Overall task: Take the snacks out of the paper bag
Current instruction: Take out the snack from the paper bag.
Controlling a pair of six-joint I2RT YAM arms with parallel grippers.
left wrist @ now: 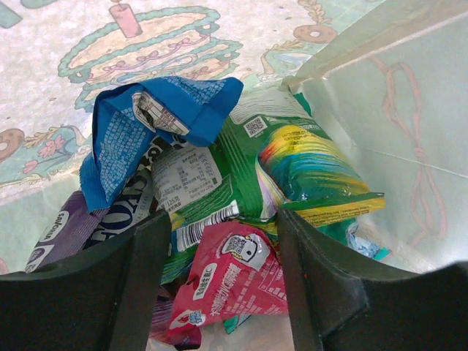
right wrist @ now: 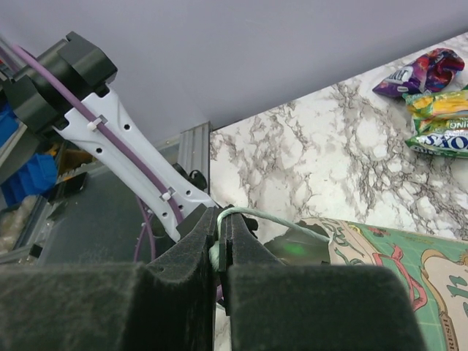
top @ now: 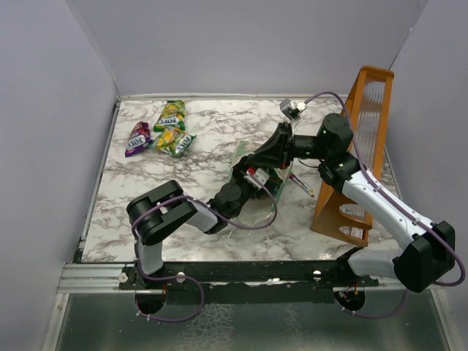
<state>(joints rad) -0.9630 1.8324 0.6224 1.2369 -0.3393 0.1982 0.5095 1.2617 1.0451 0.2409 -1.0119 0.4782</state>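
The mint-green paper bag [top: 276, 189] lies tipped at the middle of the table, mouth toward the arms. My right gripper [right wrist: 223, 238] is shut on its thin loop handle [right wrist: 278, 218]; in the top view that gripper [top: 252, 170] sits at the bag's upper rim. My left gripper [left wrist: 223, 252] is inside the bag, open, its fingers [left wrist: 139, 270] on either side of a pink-red snack packet [left wrist: 230, 281]. Behind it lie a blue packet [left wrist: 150, 124], a green one [left wrist: 219, 175], a yellow-green one [left wrist: 314, 172] and a purple one [left wrist: 55, 234]. Several snacks [top: 170, 135] lie out on the table at far left, among them a purple one [top: 137, 139].
A tall orange-brown wooden rack [top: 362, 139] stands at the right, close behind my right arm. Thin pens [top: 301, 183] lie between bag and rack. Grey walls close in the table on three sides; a metal rail [top: 95, 274] runs along the near edge.
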